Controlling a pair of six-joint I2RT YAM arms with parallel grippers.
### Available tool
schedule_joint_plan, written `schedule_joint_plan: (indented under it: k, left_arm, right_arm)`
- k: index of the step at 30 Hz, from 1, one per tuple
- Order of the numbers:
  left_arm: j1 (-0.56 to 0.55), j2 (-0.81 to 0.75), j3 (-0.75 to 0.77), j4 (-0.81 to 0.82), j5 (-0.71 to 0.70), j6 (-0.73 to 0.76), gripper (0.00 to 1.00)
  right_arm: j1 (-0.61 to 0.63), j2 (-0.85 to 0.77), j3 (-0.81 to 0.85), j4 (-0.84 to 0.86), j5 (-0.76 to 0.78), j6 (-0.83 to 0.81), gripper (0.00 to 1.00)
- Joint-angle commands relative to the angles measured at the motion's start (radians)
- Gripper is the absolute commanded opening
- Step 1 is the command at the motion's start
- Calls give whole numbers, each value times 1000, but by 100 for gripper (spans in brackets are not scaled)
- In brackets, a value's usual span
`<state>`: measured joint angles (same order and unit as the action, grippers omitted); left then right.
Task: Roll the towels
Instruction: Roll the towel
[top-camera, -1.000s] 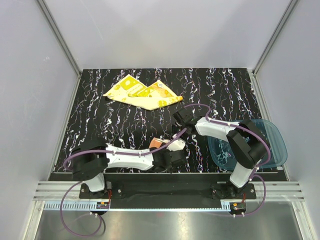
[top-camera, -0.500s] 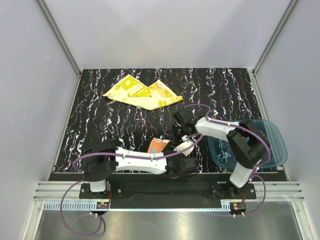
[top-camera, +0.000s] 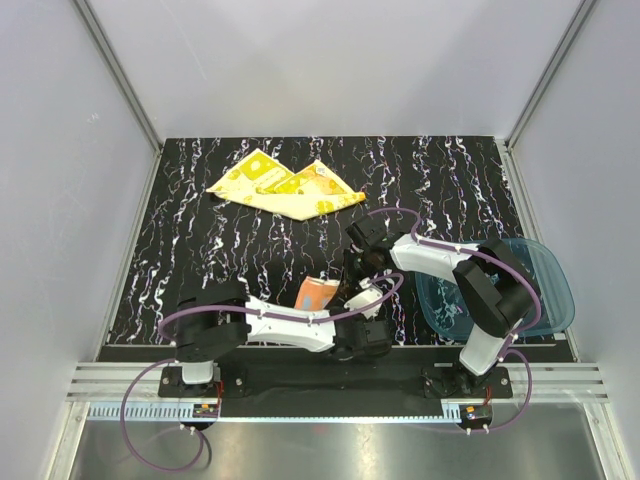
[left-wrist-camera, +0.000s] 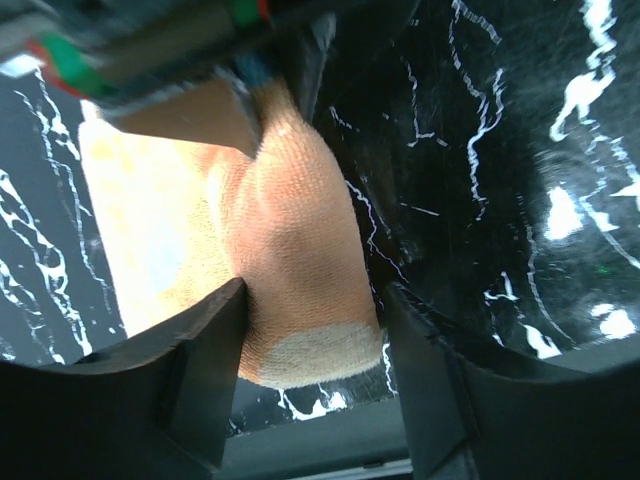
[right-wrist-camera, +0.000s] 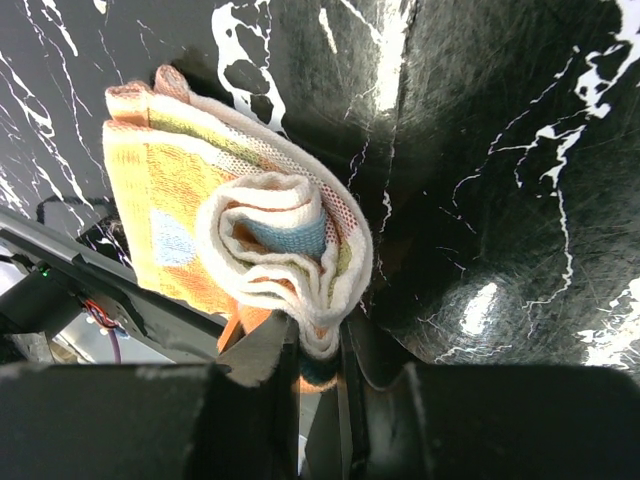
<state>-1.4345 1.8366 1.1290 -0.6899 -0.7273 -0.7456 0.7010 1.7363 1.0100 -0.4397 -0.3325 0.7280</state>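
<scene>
Black marbled counter (top-camera: 200, 230): orange dotted towel roll (top-camera: 316, 293) lay near front edge, right gripper (right-wrist-camera: 318, 345) jaws pinching it, left gripper (left-wrist-camera: 315, 300) jaws spread astride; yellow patterned towel (top-camera: 285, 188) lay far back.

Near towel (top-camera: 317, 293) front-centre on table (top-camera: 200, 230), far towel (top-camera: 285, 187) behind-left, tray (top-camera: 548, 275) right.

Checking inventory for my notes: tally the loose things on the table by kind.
Towels: 2 (orange towel, yellow towel)
Trays: 1 (blue tray)
Total: 3
</scene>
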Motion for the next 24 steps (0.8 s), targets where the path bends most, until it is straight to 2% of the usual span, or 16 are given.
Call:
schedule_joint_plan:
  k: [1,5,6,9,12,16,19,20,21,24]
  left_arm:
    - [5,27,-26,73,43,-35,56]
    - [8,39,-26,67,40,-46,39]
    - [9,41,-29,69,45,-46,30]
    - [19,32,-49,76,55,-47,17]
    - [28,-13,-92,112,81,-31,11]
    - [63,-147,-193,196,153,15,8]
    - [103,-251,-285,251,232,37,7]
    - [112,-276,-304,282,247,37,7]
    - [123,-301,-323,299,285,37,7]
    - [161,-376,-385,361,354,29,7]
  right_arm:
    - [11,-1,24,-7,-10,-12,0]
    - [11,-4,21,-5,-14,-12,0]
    - [11,-4,21,-5,-16,-13,0]
    - [11,-9,18,-4,-28,-18,0]
    - [11,-17,16,-17,-27,-25,0]
    - [-6,-47,-4,-40,-7,-38,1]
    - [-20,-79,-24,-50,7,-39,12]
    - [-27,-87,-27,-59,13,-39,21]
    - [-31,-93,-24,-63,19,-39,45]
    - [-50,-106,7,-100,46,-52,67]
